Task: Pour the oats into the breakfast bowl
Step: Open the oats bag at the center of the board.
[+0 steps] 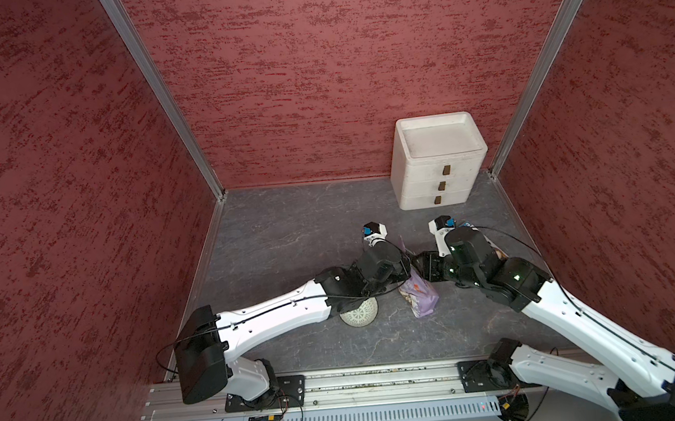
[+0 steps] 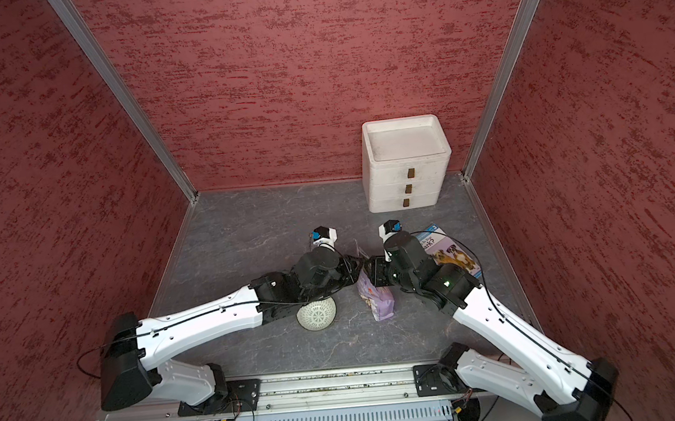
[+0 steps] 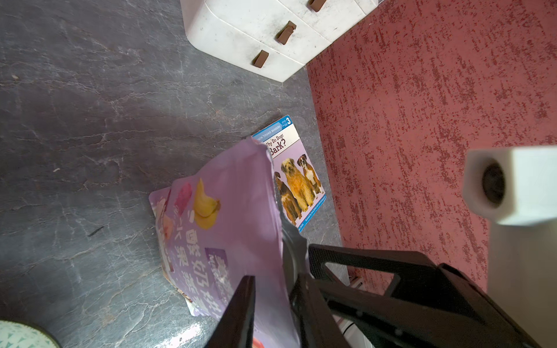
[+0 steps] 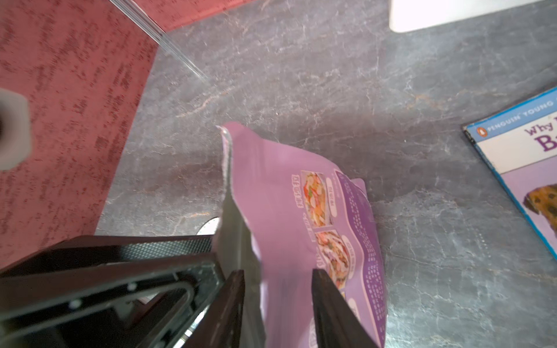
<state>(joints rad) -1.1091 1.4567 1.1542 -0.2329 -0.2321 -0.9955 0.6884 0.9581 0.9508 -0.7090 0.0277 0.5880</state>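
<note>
Both grippers' fingers [image 3: 241, 313] astride the purple pouch [image 3: 229, 229] top.

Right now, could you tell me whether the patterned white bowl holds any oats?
Empty: the small round white lattice-patterned bowl shows bare pattern where visible; an arm hides part.

Glossy lilac foil pouch [image 3: 235, 217] on a matt, marbled grey tabletop [image 1: 287, 232] — walls [image 1: 315, 76] rough, textured red.

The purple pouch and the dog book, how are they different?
The pouch stands up and is crinkly; the book lies flat and smooth. Both grippers are at the pouch; nothing touches the book. The pouch shows food pictures; the book shows dogs. Both have purple on them.
</note>
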